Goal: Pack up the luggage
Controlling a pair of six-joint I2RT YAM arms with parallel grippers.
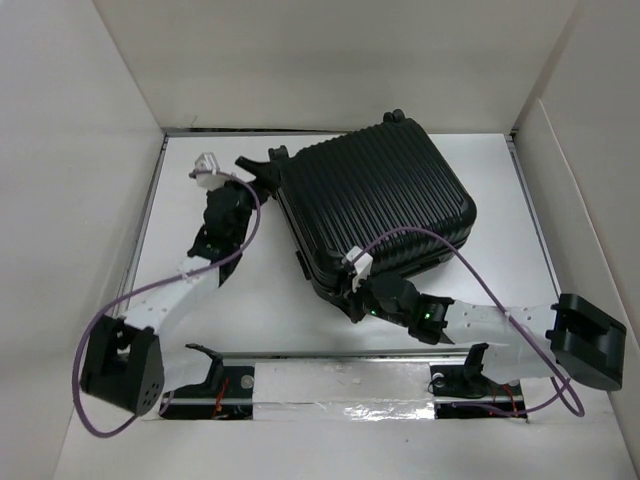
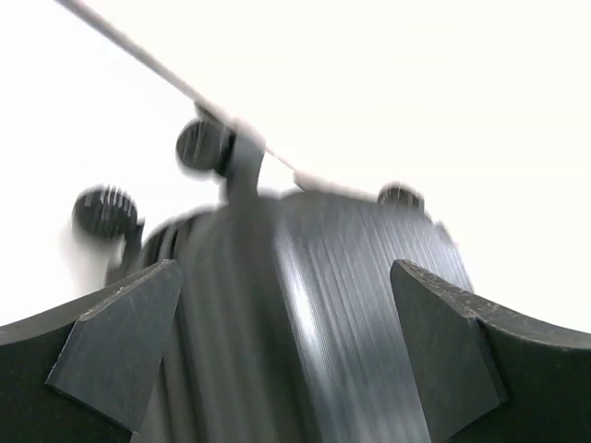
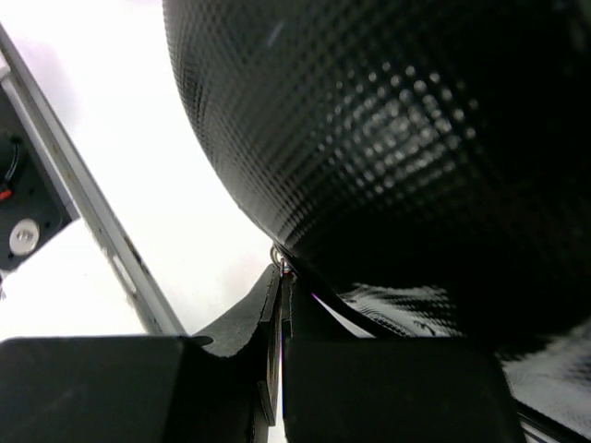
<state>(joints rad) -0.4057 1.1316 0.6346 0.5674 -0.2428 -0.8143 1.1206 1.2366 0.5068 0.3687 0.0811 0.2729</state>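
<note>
The black ribbed suitcase (image 1: 375,205) lies flat with its shells closed in the middle of the white table. My left gripper (image 1: 262,172) is open at its far left corner. In the left wrist view the ribbed shell (image 2: 323,305) fills the space between the wide-apart fingers (image 2: 120,341), blurred, with caster wheels (image 2: 205,146) beyond. My right gripper (image 1: 355,298) is at the suitcase's near left corner. In the right wrist view it (image 3: 282,269) is shut on a small metal zipper pull (image 3: 280,257) under the textured shell (image 3: 388,138).
White walls (image 1: 90,150) box in the table on the left, back and right. A metal rail (image 1: 340,355) runs along the near edge between the arm bases. Purple cables (image 1: 450,245) loop from both arms, one over the suitcase's near edge.
</note>
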